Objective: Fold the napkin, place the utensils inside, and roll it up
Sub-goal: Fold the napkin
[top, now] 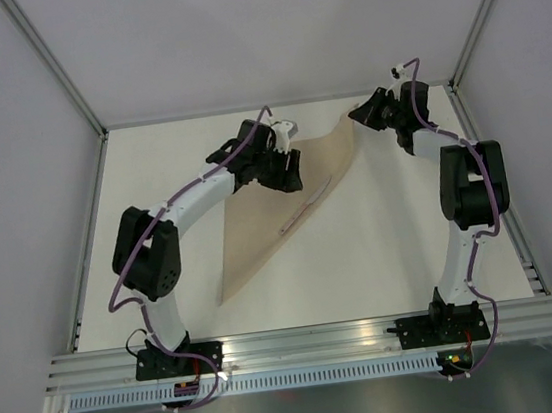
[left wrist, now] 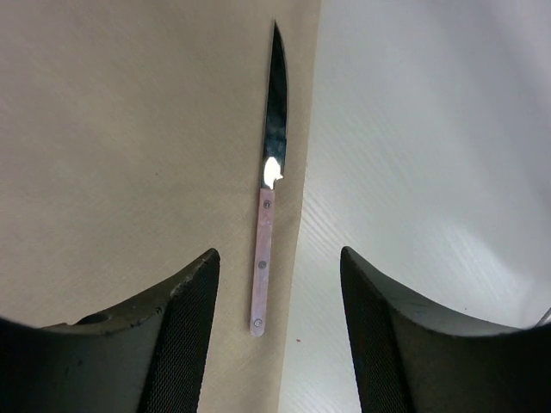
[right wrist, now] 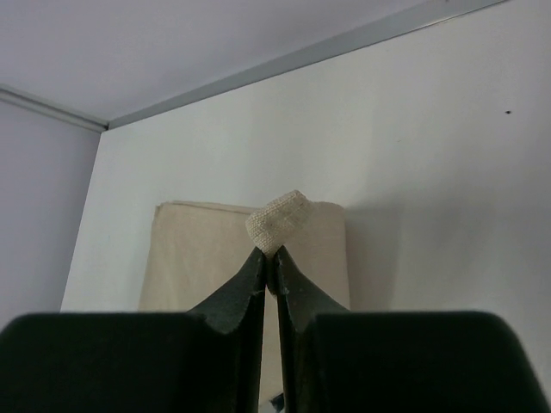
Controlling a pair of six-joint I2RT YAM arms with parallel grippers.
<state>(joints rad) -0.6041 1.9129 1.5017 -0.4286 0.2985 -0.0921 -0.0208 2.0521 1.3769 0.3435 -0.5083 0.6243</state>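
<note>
The tan napkin (top: pixel 258 224) lies folded into a long wedge across the middle of the table. A slim knife (top: pixel 306 206) lies on it near its right edge. In the left wrist view the knife (left wrist: pixel 269 172) points away, its handle end between my fingers. My left gripper (top: pixel 287 170) hovers over the napkin (left wrist: pixel 129 155), open and empty (left wrist: pixel 280 297). My right gripper (top: pixel 358 116) is shut on the napkin's far corner (right wrist: pixel 280 219), which bulges above the fingertips and is lifted off the table (right wrist: pixel 274 262). I see no other utensil.
The white table (top: pixel 401 241) is bounded by grey walls and an aluminium frame rail (top: pixel 313 341) at the near edge. The two arm bases stand on that rail.
</note>
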